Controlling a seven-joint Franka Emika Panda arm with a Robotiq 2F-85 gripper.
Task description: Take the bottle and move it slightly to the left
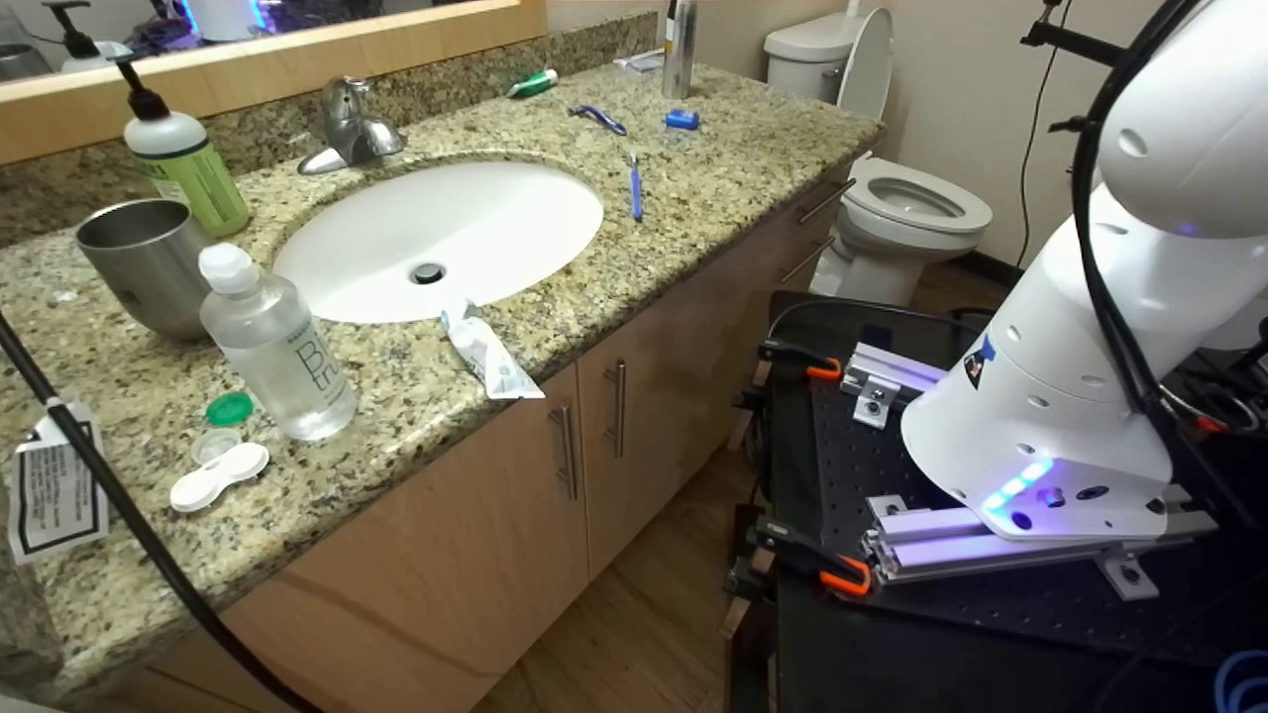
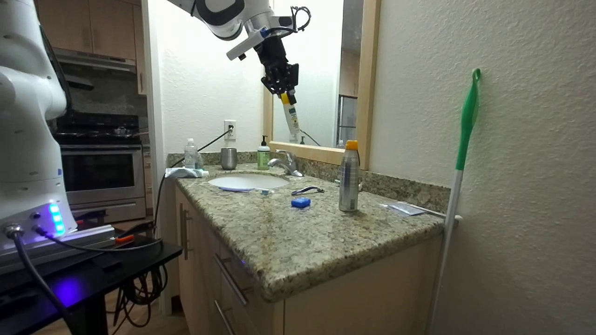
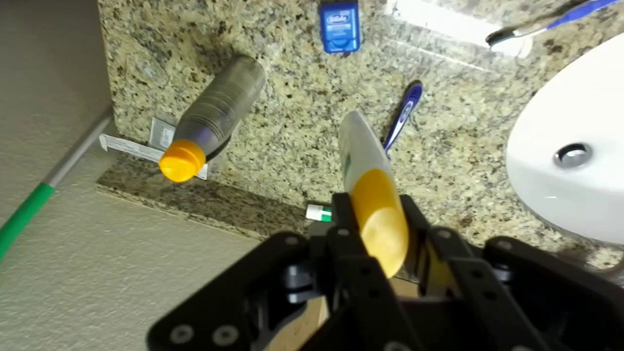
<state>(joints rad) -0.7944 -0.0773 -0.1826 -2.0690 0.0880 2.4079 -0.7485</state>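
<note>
The surface (image 2: pixel 260 251) is a granite counter that ends in a rounded front corner; a backsplash (image 2: pixel 405 185) lines its back edge below the mirror (image 2: pixel 319 107), and a green-handled pole (image 2: pixel 454 195) leans at the back corner. From the front corner a wide stretch of granite reaches to the blue floss box (image 2: pixel 300 202) and to the silver canister (image 2: pixel 349 181), which stands upright nearer the back edge. Along the front edge runs a narrower strip beside the sink (image 1: pixel 495 203), with a toothbrush (image 1: pixel 636 196) just by its rim and, farther from that corner, a white tube (image 1: pixel 483 352) whose flat end reaches the edge. The bottle (image 2: pixel 292 116) hangs above the surface, apart from it; in the wrist view it shows between the canister and the sink, and how near the mirror it is I cannot tell. The tool (image 3: pixel 378 207) points slantwise down, its fingers (image 3: pixel 344 209) narrowed against both sides of the bottle's cap (image 3: pixel 380 219), holding it. The bottle is slim and whitish, tilted, cap uppermost; the cap is yellow-orange, the print shows small dark and yellow marks too fine to read, and the lower end looks pale against the mirror. In the wrist view its body, with a greenish mark, extends past the cap.
</note>
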